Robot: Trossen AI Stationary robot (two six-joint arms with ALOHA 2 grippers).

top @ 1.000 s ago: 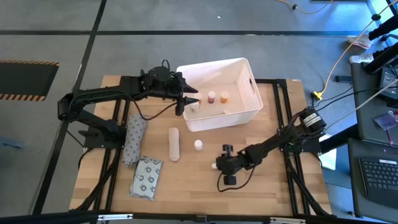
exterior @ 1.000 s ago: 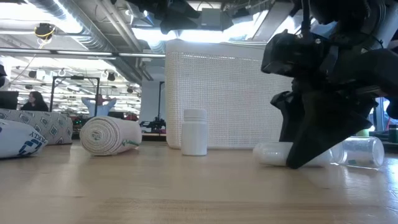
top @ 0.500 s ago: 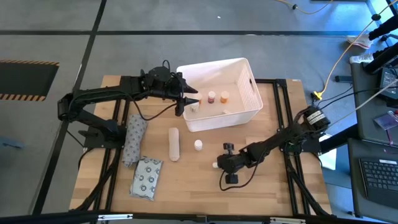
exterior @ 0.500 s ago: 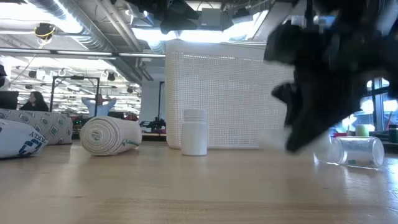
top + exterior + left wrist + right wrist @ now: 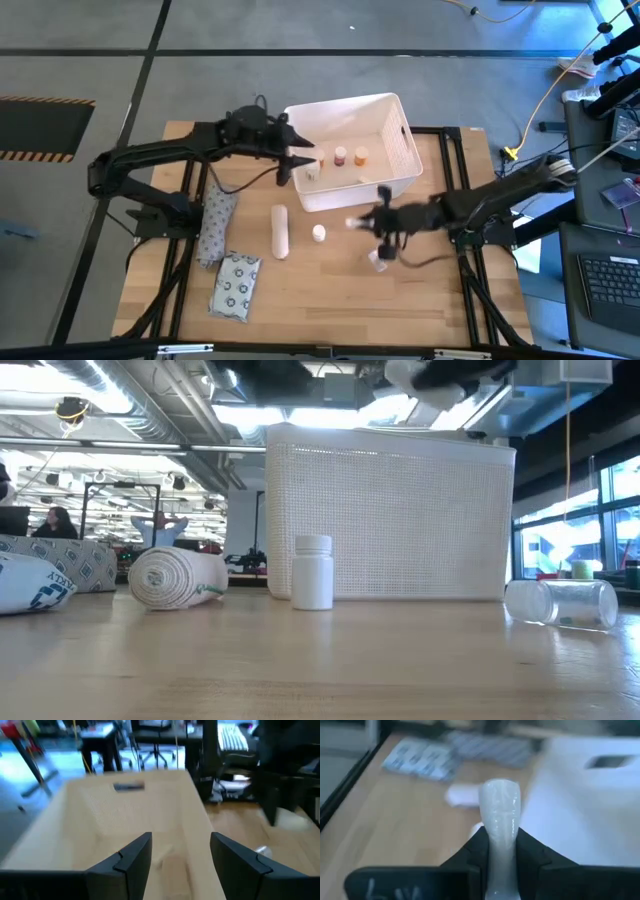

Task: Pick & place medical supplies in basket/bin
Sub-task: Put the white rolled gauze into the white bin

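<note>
Carrying small white tube (image 5: 500, 815): right gripper (image 5: 372, 222) clamped on it, above table beside white tub (image 5: 405, 165). Looks light, smooth, likely slippery; you grip mid-body. Left gripper (image 5: 300, 165) fingers apart, empty, over tub's edge.

a grey floor (image 5: 90, 40) with dark seams surrounds the wooden surface (image 5: 320, 290). a yellow cable (image 5: 540, 105) trails across it toward a desk with a keyboard (image 5: 610, 280). ceiling ducts (image 5: 150, 410) run overhead, and bright windows (image 5: 560, 530) stand at one side.
</note>
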